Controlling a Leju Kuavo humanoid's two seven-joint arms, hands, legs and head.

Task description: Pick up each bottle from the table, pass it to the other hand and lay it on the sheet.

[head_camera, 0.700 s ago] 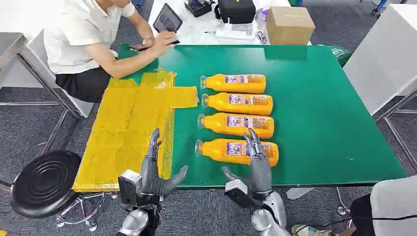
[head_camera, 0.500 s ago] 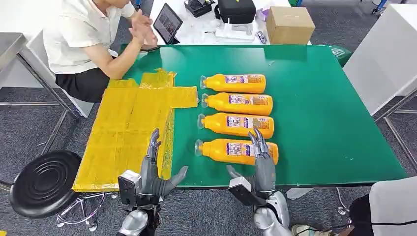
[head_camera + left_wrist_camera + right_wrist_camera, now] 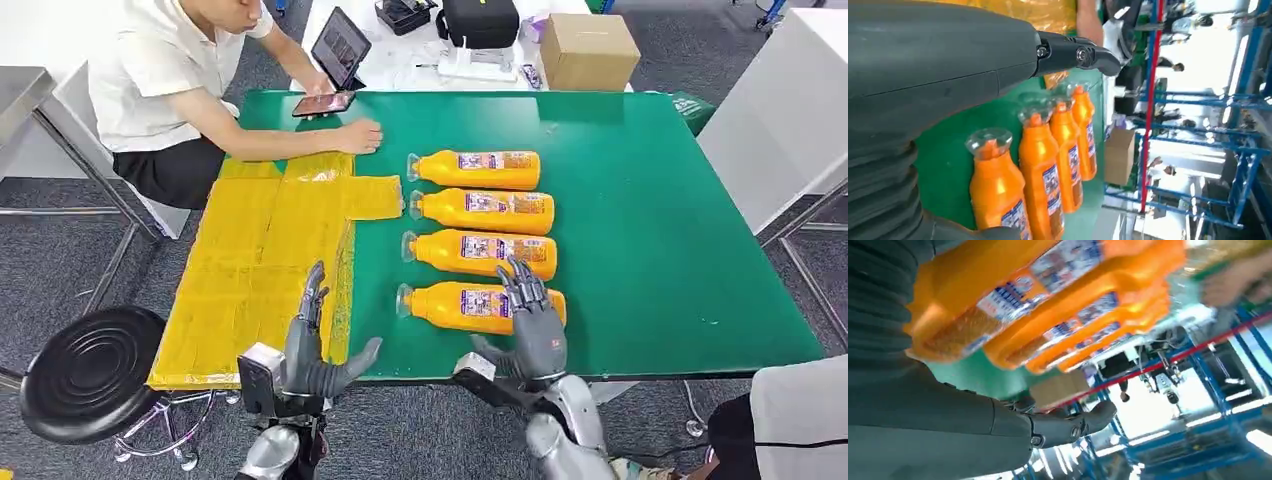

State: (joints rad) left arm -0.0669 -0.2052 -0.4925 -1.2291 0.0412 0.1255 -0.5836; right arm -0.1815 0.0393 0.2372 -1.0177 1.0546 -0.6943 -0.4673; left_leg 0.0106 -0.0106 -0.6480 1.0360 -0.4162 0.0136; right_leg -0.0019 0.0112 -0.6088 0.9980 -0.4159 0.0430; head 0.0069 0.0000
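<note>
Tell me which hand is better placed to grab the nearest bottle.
Right. The right hand is open over the nearest orange bottle; the left hand sits open by the yellow sheet, away from the bottles.

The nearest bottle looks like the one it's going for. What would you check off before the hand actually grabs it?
1. Nearest bottle lies flat on the table, cap toward the sheet: ok.
2. Right hand is over that bottle's base end, fingers apart, holding nothing: ok.
3. Fingers are wrapped round the bottle: not ok, no grip yet.
4. Gap to the second bottle is wide enough for fingers: cannot tell, the two lie close.
5. Left hand is open at the table's near edge, ready to receive: ok.
6. Sheet has bare room; the person's hand rests just beyond its far end: ok.
</note>
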